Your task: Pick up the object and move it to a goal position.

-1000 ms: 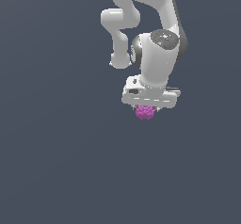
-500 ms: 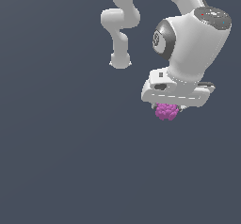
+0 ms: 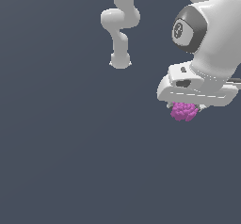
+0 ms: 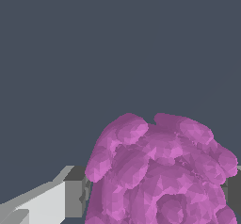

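Since a second ago the arm has swung toward the exterior view's right and come much nearer the camera, so that its wrist and hand now fill the upper right of that view, and the berry cluster has travelled with it. Half a second ago the hand sat further toward the view's left and looked smaller; the move has gone on in the same direction.

The gripper (image 3: 187, 108) hangs below the white hand block, and the magenta-purple berry cluster (image 3: 184, 111) sits directly under that block, touching it from beneath and narrower than it. Nothing shows under the cluster but the plain dark grey floor (image 3: 70, 162), which has no visible edge or corner to place things by.

In the wrist view the cluster (image 4: 162, 171) is large and close, lumpy with many rounded lobes. One grey finger pad (image 4: 75, 197) presses against one side of it, and a dark sliver of the other finger (image 4: 234, 190) shows at its opposite side. The jaws stand narrowed onto the cluster, gripping it between them.
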You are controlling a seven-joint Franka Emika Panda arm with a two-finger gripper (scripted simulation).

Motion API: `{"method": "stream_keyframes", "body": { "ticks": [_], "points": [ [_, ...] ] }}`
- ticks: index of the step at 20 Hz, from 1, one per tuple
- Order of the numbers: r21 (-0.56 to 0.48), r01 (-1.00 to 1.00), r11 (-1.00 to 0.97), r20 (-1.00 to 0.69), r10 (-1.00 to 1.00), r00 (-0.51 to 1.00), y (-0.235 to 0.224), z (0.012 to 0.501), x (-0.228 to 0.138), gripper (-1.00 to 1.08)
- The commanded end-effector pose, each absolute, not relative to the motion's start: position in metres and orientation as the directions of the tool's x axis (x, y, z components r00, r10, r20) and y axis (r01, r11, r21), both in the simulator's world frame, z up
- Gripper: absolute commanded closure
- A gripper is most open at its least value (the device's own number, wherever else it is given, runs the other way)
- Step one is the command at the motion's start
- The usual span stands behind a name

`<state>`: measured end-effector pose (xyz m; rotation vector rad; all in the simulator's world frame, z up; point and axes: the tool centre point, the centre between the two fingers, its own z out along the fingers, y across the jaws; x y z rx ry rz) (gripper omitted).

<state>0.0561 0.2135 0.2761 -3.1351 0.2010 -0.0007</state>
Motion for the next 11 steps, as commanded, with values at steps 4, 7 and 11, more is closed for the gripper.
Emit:
{"method": "stream_keyframes", "body": {
  "ticks": [4,7,11],
  "points": [
    [0.000,-0.129,-0.992,0.000,-0.129,0.992,0.2243,0.2851,0.0631,1.08],
    [0.000,-0.129,-0.992,0.000,-0.129,0.992,0.2273,0.2874,0.0651,1.08],
    [0.000,-0.129,-0.992,0.000,-0.129,0.992,0.2287,0.2886,0.0660,1.08]
  ]
}}
